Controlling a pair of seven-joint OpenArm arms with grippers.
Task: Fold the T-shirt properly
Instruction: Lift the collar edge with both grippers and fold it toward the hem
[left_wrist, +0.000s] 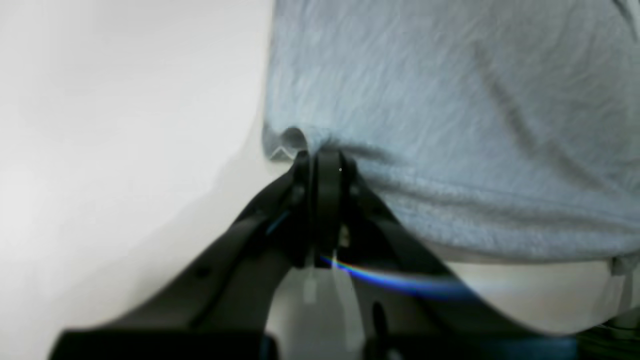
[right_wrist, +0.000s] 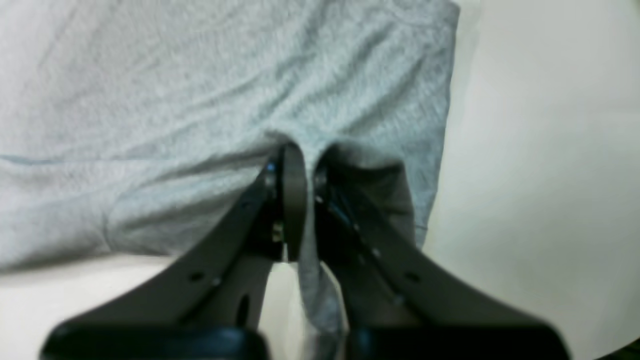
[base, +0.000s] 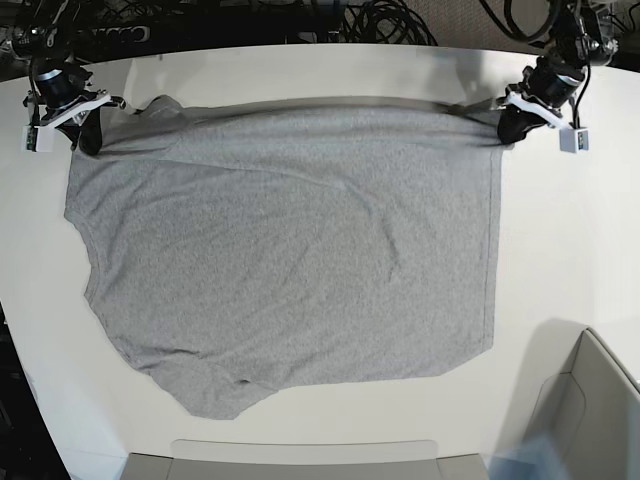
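Observation:
The heather-grey T-shirt (base: 290, 250) lies spread on the white table (base: 570, 230), plain side up, with its far edge lifted and stretched taut between both grippers. My left gripper (base: 510, 127) is shut on the shirt's far right corner; in the left wrist view the black fingers (left_wrist: 325, 170) pinch a bunched hem (left_wrist: 450, 210). My right gripper (base: 88, 135) is shut on the far left corner; in the right wrist view the fingers (right_wrist: 295, 170) clamp a fold of cloth (right_wrist: 200, 100). No lettering shows.
Black cables (base: 380, 20) lie behind the table's far edge. A grey bin (base: 590, 410) stands at the near right corner, and a grey tray edge (base: 300, 455) runs along the front. Bare table lies to the shirt's right.

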